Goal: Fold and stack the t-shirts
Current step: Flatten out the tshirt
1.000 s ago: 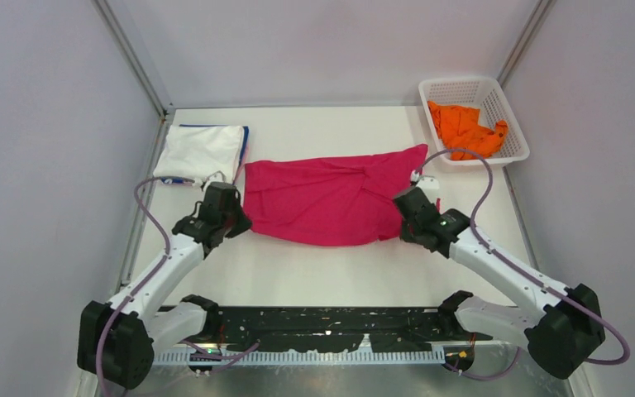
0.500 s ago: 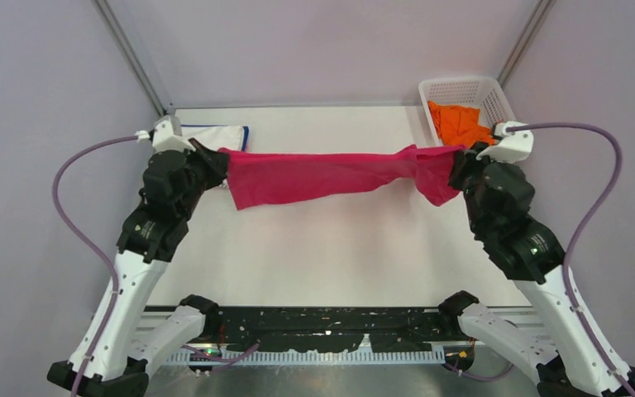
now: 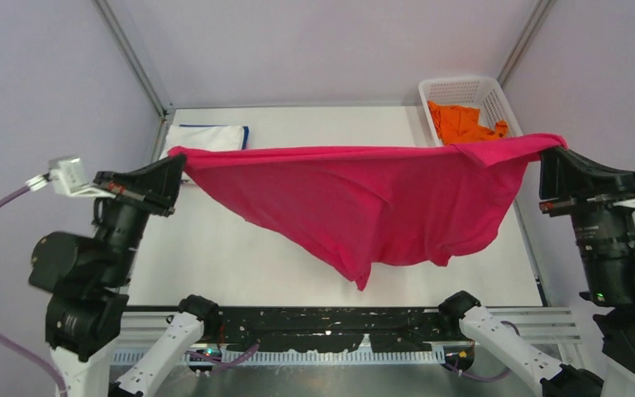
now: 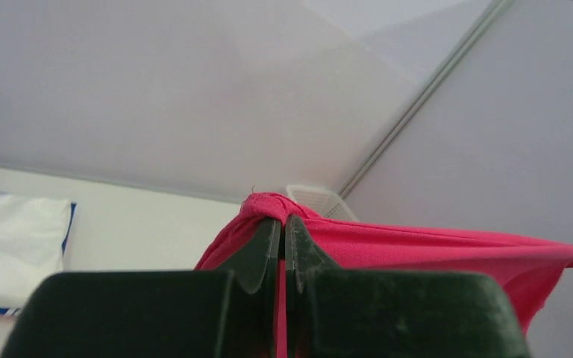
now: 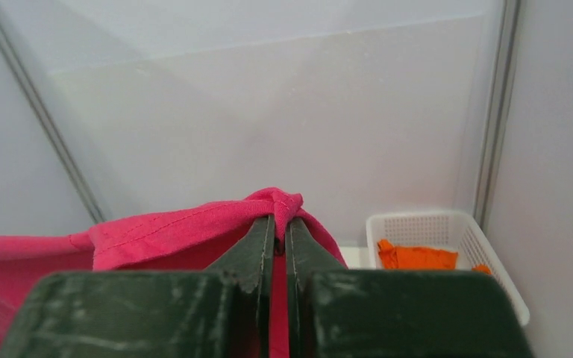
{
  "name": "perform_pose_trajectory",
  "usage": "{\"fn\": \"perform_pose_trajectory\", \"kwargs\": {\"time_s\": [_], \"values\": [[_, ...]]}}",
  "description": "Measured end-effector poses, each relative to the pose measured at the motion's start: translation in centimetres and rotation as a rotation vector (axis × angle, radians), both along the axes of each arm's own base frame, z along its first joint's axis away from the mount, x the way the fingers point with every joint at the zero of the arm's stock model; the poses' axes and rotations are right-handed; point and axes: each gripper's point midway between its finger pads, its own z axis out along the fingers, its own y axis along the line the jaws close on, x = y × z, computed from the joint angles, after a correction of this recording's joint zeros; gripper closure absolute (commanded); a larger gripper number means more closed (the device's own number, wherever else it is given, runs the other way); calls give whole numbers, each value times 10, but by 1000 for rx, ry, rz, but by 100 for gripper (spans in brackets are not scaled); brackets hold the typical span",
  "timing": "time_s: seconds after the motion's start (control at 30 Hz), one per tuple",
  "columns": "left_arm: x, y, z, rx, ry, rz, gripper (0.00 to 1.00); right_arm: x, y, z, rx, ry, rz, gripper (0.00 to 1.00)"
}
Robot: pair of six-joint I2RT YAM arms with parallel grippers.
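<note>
Above the surface [image 3: 314,124], the pink shirt [image 3: 380,198] is held stretched between the left pincer [image 3: 179,159] and right pincer [image 3: 546,154], each clenched on an upper corner (likely soft, light cloth, sagging mid-span); corners are judged the best grip.

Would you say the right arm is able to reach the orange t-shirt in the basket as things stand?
Probably not: the right fingers are shut on the magenta t-shirt stretched across to the left arm, though the orange t-shirt lies nearby in the basket.
</note>
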Motion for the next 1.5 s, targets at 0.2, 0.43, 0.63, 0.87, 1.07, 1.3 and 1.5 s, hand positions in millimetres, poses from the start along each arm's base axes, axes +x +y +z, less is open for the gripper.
{"fn": "perform_pose_trajectory", "kwargs": {"time_s": [0.2,0.43,0.63,0.87,1.07,1.3,1.5], "values": [[-79,17,62,-44,-225,-54,100,-55,11,36,-60,-116,196,95],[-124,17,89,-29,-326,-127,100,-113,13,58,-95,-224,341,95],[-132,13,89,-13,-330,-164,100,-137,8,66,-100,-266,366,95],[-94,8,67,17,-252,-116,100,-88,5,53,-82,-143,236,95],[31,2,1,105,14,68,100,29,8,-2,-107,145,-44,95],[190,0,-186,332,524,280,100,190,29,-144,-280,545,-325,95],[246,14,-325,442,842,340,100,278,38,-290,-373,837,-336,95]]}}
